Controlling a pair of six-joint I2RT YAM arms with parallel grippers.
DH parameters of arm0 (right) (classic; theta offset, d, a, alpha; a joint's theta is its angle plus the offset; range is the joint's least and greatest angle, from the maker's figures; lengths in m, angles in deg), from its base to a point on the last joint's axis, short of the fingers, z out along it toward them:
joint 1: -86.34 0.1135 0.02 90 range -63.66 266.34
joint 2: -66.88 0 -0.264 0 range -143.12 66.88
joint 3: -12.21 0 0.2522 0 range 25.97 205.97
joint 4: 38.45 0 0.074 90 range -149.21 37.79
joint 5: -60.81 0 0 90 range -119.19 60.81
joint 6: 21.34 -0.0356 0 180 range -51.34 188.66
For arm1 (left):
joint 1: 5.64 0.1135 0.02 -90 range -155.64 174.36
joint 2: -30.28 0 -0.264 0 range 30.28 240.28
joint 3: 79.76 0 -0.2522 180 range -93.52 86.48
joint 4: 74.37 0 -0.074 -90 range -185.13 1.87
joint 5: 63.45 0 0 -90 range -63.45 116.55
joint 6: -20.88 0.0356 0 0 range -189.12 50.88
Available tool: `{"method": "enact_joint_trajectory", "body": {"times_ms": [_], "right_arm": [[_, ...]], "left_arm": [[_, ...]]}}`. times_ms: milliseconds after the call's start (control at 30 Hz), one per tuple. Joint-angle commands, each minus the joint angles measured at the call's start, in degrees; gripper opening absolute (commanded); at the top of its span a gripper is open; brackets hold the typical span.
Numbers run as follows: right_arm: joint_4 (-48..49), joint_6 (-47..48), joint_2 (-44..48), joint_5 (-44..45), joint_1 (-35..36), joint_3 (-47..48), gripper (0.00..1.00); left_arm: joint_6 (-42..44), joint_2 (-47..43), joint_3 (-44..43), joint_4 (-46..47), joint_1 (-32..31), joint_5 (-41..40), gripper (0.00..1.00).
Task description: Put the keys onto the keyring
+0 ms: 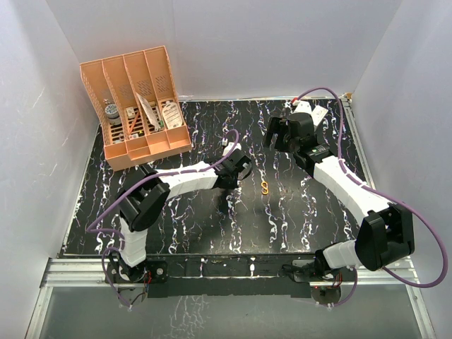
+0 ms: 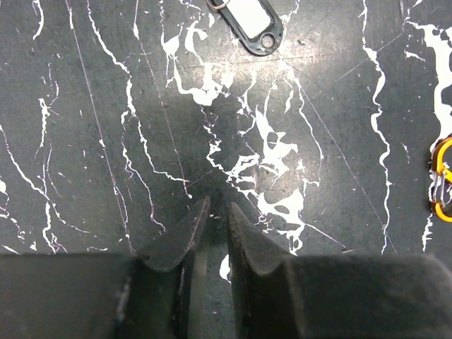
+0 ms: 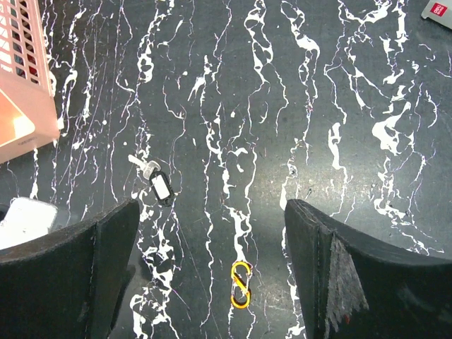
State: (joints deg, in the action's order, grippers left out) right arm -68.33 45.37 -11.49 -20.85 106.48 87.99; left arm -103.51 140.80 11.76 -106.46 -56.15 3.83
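**Pre-grasp: keys and clip both loose on table**

L gripper (image 2: 217, 206): nearly pressed together, empty, low over black white-veined table (image 2: 85, 141). R gripper (image 3: 212, 212): spread wide, empty. Dark key tag w/ white label (image 2: 248, 25): ahead of L, toward far edge. Yellow-orange S-shaped clip (image 3: 241, 284): mid-table, apart from tag. Next, prob.: open L, pinch tag; needs fine grip. Peach slotted organizer (image 1: 134, 106) at far-left corner, white box (image 3: 438, 8) far-right: not obstructing.

The left tool (image 2: 217, 212) and right tool (image 3: 212, 208) have matte black wedge fingers (image 3: 99, 261), possibly rubber; behind them, white arm shells (image 1: 191, 176), black joints (image 1: 385, 236), purple cables (image 1: 325, 89).
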Motion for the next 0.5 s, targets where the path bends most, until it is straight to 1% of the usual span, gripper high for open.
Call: {"method": "enact_joint_trajectory", "body": {"times_ms": [0,67,200,233,267,367,467], "right_arm": [[0.27,1.06,0.64,-0.66,-0.26,0.07,0.83],[-1.16,1.1,0.09,-0.92,-0.22,-0.03,0.83],[-3.66,0.27,0.21,-2.55,-0.22,-2.07,0.83],[-4.04,-0.1,0.3,-3.46,-0.19,-2.77,0.82],[-4.19,-0.43,0.38,-4.3,-0.19,-3.38,0.82],[-5.66,-1.91,0.15,-5.68,0.37,-4.68,0.81],[-6.55,-2.49,0.41,-4.79,1.57,-6.11,0.81]], "left_arm": [[1.19,-5.48,-1.3,-1.39,-0.27,-1.96,0.23],[1.92,-6.1,-1.67,-1.4,-0.23,-2.33,0.32],[3.9,-7.98,-2.98,-1.88,-0.14,-4.25,0.59],[4.3,-8.57,-3.18,-1.84,-0.01,-4.7,0.67],[4.66,-9.68,-3.21,-1.82,0.44,-4.87,0.73],[5.27,-12.91,-2.31,-0.78,2.25,-3.23,0.83],[5.32,-16.66,-0.02,1.16,4.79,-0.15,0.93]]}}
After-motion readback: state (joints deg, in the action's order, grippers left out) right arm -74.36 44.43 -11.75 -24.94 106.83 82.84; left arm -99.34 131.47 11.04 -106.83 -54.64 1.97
